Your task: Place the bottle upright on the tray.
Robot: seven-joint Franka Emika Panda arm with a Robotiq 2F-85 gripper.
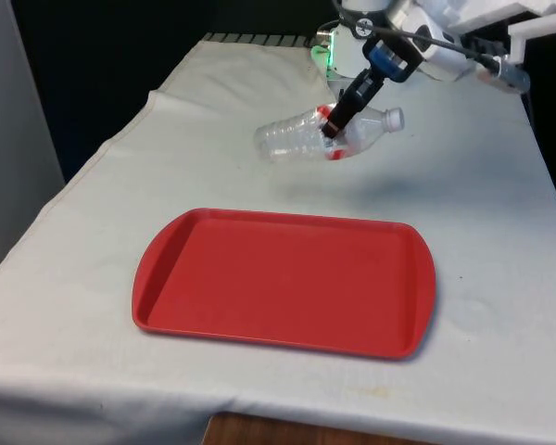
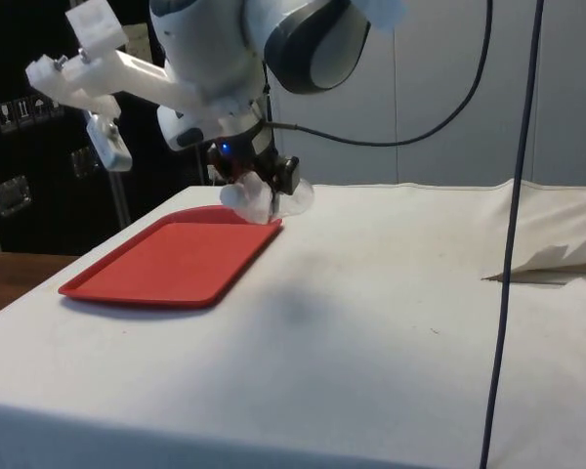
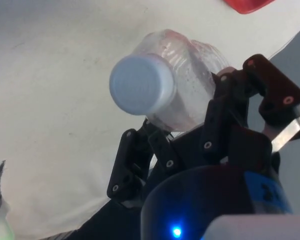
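Bottle (image 1: pixel 301 135) clear plastic, white cap (image 1: pixel 394 118), held off the cloth beyond the red tray's (image 1: pixel 167 250) far edge. Gripper (image 1: pixel 332 128) clenched on it around the middle. Long axis close to level: cap toward the front view's right, base toward its left. So it needs tipping cap-up and carrying nearer over the tray. Contact hard to read: fingers hide the red label, and in the side view the bottle's outline is muddled.
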